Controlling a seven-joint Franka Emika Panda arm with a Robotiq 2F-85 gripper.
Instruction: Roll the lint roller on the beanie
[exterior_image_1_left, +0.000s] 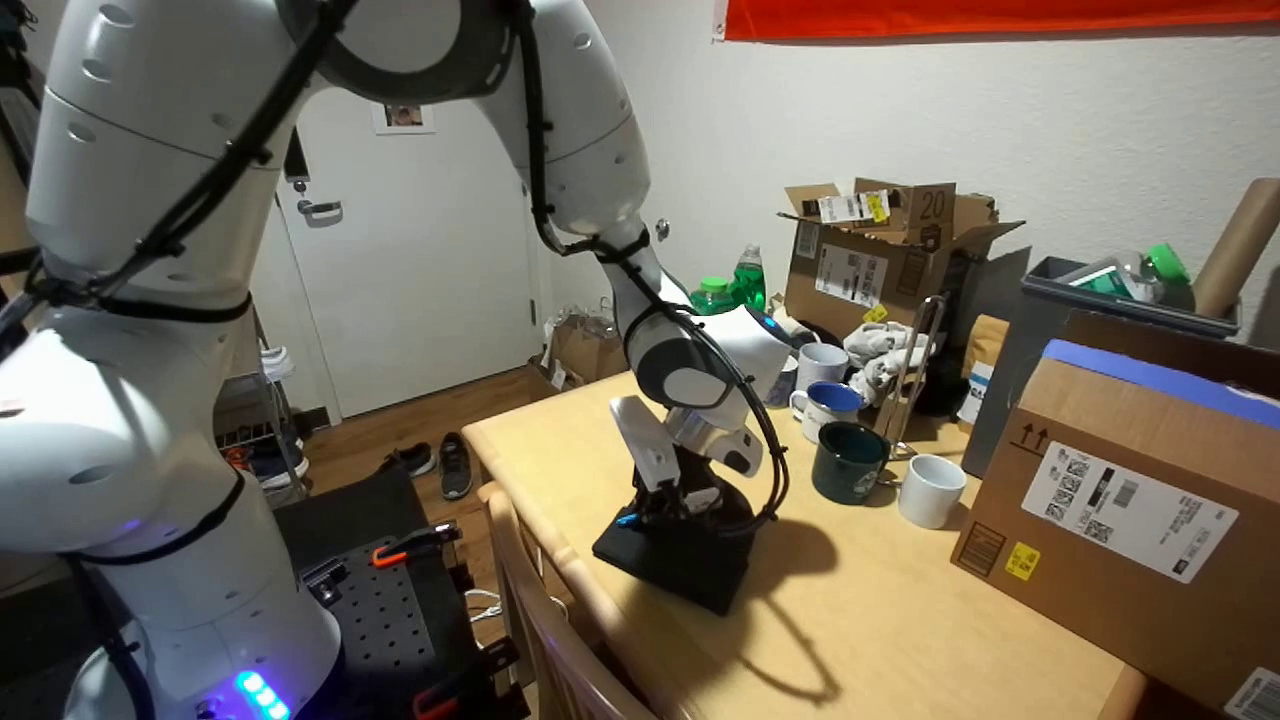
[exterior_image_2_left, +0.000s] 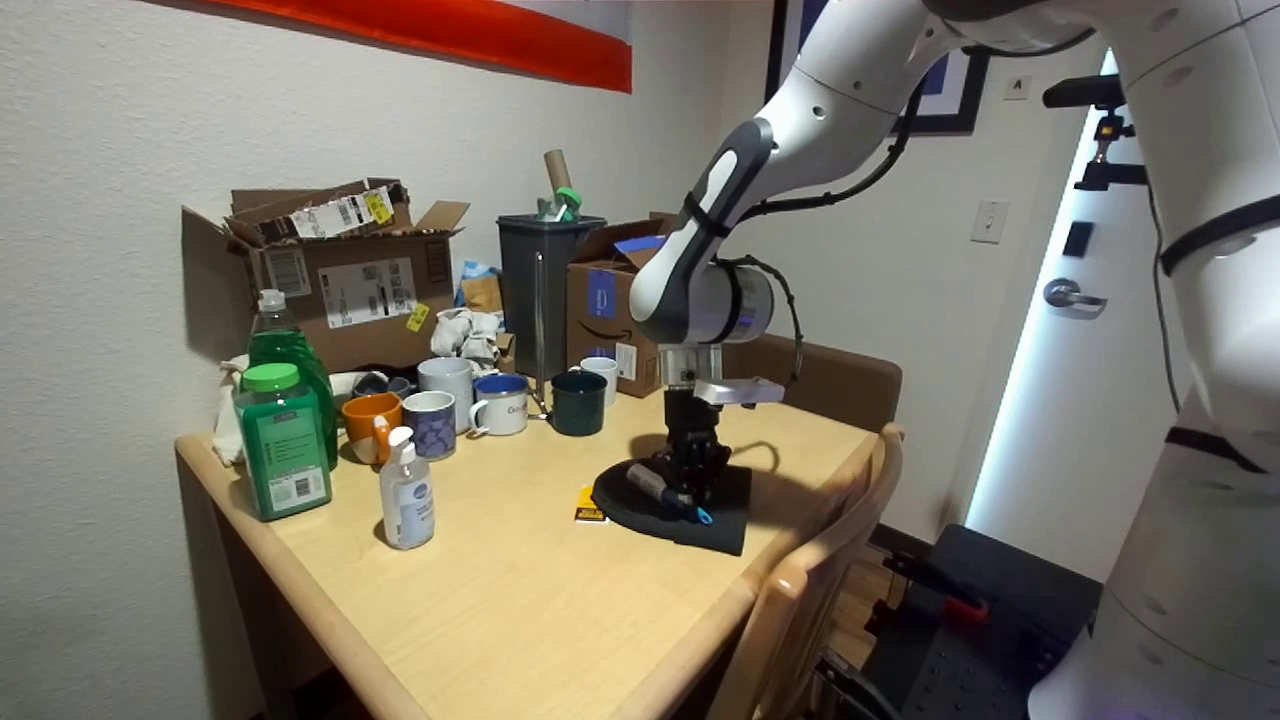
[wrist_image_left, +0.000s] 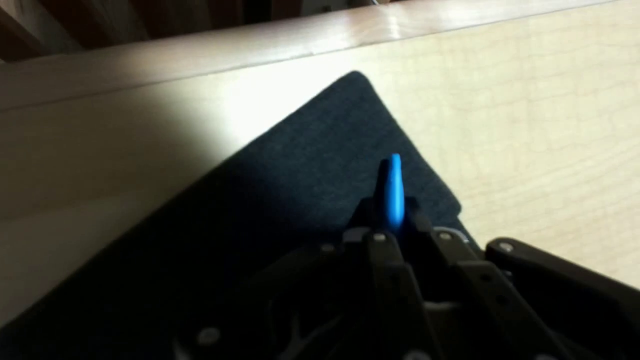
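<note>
At a pale wooden table (exterior_image_2_left: 480, 590), seen in an exterior view, a robot's gripper (exterior_image_2_left: 692, 492) points down over a black beanie (exterior_image_2_left: 672, 530), its fingers closed around a lint roller (exterior_image_2_left: 652, 484). The roller's grey head slants out over the rounded end of the beanie, a placement that seems meant for a stroke across it; whether the two touch cannot be made out. The beanie lies flat, presumably to offer a broad face for rolling. Just beside it sits a yellow card (exterior_image_2_left: 590, 507), possibly tucked partly beneath; a pump bottle (exterior_image_2_left: 410, 505) stands well apart.

In an exterior view, a black cable (exterior_image_1_left: 777, 455) loops beside the gripper on the side toward a green cup (exterior_image_1_left: 848, 463) and a white mug (exterior_image_1_left: 932, 492); strokes carried that way would probably run short of room. A chair (exterior_image_1_left: 548, 622) stands at the table's edge, near the beanie, and a large cardboard box (exterior_image_1_left: 1110, 600) sits past the mug.

From the wrist view, the lint roller's blue handle juts from between the fingertips toward the table's edge, a squared corner of the beanie beyond it. Gripping the handle probably leaves the head, hidden here, free to turn. Nothing visible pins the fabric down, so it could slide or bunch under the pressure of a pass.
</note>
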